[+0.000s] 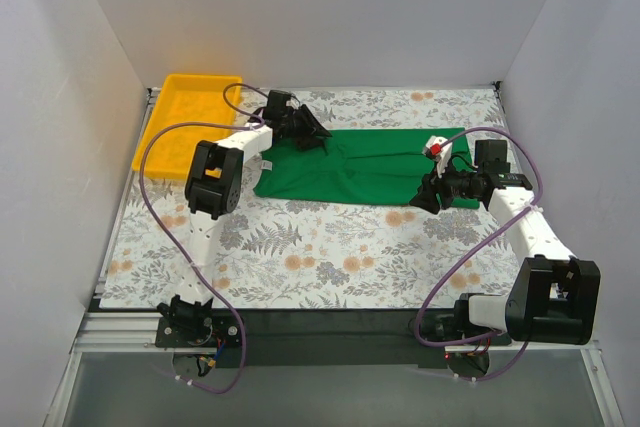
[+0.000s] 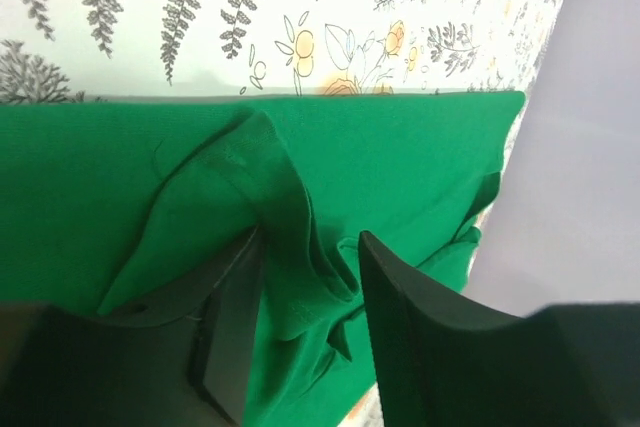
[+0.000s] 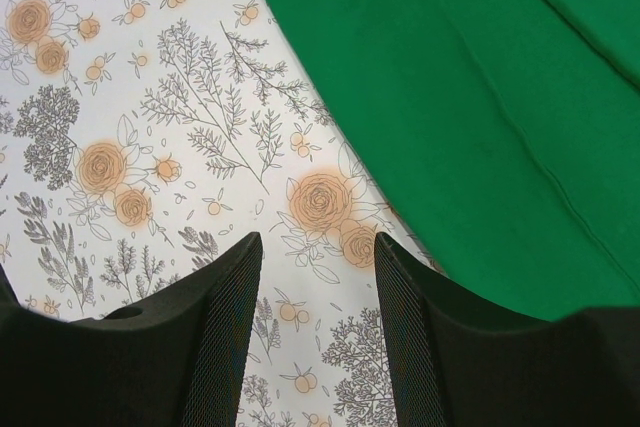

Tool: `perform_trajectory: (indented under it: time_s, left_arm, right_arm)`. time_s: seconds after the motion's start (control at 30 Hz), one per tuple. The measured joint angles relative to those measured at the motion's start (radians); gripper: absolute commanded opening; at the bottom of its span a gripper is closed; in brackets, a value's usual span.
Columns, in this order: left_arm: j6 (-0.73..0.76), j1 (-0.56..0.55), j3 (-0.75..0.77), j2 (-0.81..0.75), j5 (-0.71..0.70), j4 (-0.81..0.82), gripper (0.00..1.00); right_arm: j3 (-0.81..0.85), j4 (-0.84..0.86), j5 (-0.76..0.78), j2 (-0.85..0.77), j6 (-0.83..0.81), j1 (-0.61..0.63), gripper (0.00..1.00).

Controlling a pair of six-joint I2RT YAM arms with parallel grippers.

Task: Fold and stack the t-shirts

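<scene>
The green t-shirt [image 1: 370,167] lies folded into a long band across the back middle of the floral tablecloth. My left gripper [image 1: 312,132] is low over its left end. In the left wrist view the left gripper [image 2: 310,237] is open, with a raised ridge of the shirt [image 2: 400,157] standing between the jaws. My right gripper [image 1: 425,197] is at the shirt's near right edge. In the right wrist view the right gripper [image 3: 318,242] is open and empty over bare tablecloth, and the shirt [image 3: 480,97] edge runs just right of it.
A yellow plastic tray [image 1: 190,112] stands at the back left corner, beside the left arm. White walls close in the table on the left, back and right. The table's front edge [image 1: 330,302] runs just ahead of the arm bases.
</scene>
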Motion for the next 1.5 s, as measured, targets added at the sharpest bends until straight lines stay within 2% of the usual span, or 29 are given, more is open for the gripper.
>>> perform_trajectory:
  time_s: [0.17,0.37,0.53,0.73,0.9,1.07,1.27,1.5]
  left_arm:
    - [0.080,0.005,-0.106,-0.112,-0.061,0.002,0.51]
    - [0.234,0.049,-0.375,-0.526,-0.177,0.023,0.71]
    - [0.322,0.127,-0.676,-0.979,-0.213,0.084,0.73]
    - [0.413,0.168,-0.933,-1.256,-0.201,0.024,0.73]
    - [0.470,0.167,-1.085,-1.409,-0.187,-0.076,0.73]
    - [0.496,0.167,-1.158,-1.524,-0.187,-0.084,0.72]
    - [0.505,0.167,-1.247,-1.577,-0.189,-0.098,0.72]
    - [0.507,0.167,-1.252,-1.569,-0.191,-0.099,0.72]
  right_arm:
    - [0.000,0.000,-0.006,0.012,0.000,0.000,0.56]
    - [0.000,0.000,-0.018,0.025,0.000,0.000,0.56]
    - [0.000,0.000,-0.021,0.050,0.000,0.008,0.56]
    - [0.035,-0.007,-0.002,0.114,0.000,0.093,0.56]
    - [0.207,-0.015,0.024,0.249,0.021,0.183,0.56]
    - [0.441,-0.011,0.028,0.421,0.103,0.257,0.55]
    - [0.672,-0.006,0.032,0.634,0.218,0.324,0.54]
    - [0.822,-0.007,0.045,0.779,0.295,0.352,0.54]
